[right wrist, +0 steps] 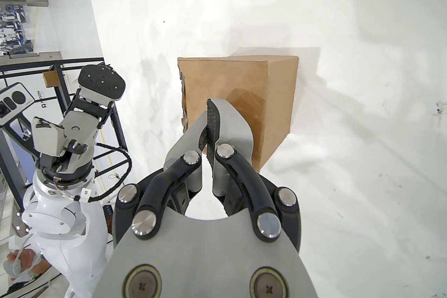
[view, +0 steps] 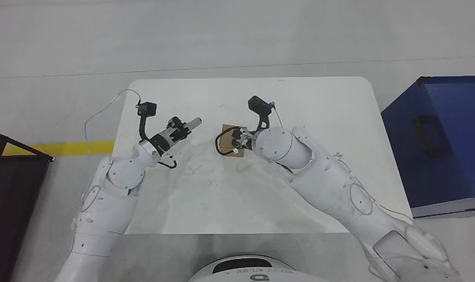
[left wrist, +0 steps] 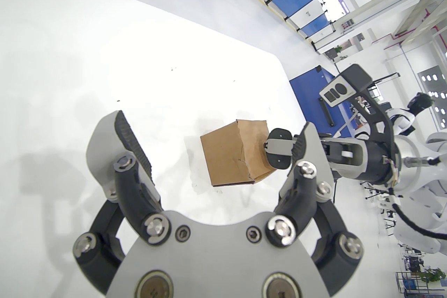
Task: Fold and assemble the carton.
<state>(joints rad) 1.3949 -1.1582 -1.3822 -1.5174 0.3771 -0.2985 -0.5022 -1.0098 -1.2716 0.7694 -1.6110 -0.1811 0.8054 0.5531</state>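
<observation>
A small brown carton (view: 227,130) stands upright on the white table (view: 312,185), near the middle. It shows smooth, plain faces in the right wrist view (right wrist: 241,79). My right gripper (right wrist: 210,119) is shut on nothing at one of its side walls by the ragged edge, which the left wrist view also shows at the carton (left wrist: 227,156) under the right gripper (left wrist: 277,152). My left gripper (left wrist: 213,123) hangs open a short way to the carton's left, apart from it, with nothing between its fingers. In the top view the left gripper (view: 194,124) points past the back of the carton.
A blue bin (view: 438,145) stands off the table's right side and a dark frame (view: 15,185) off its left. A thin white cable (view: 104,111) loops past the table's left edge. Bare tabletop lies in front of and behind the carton.
</observation>
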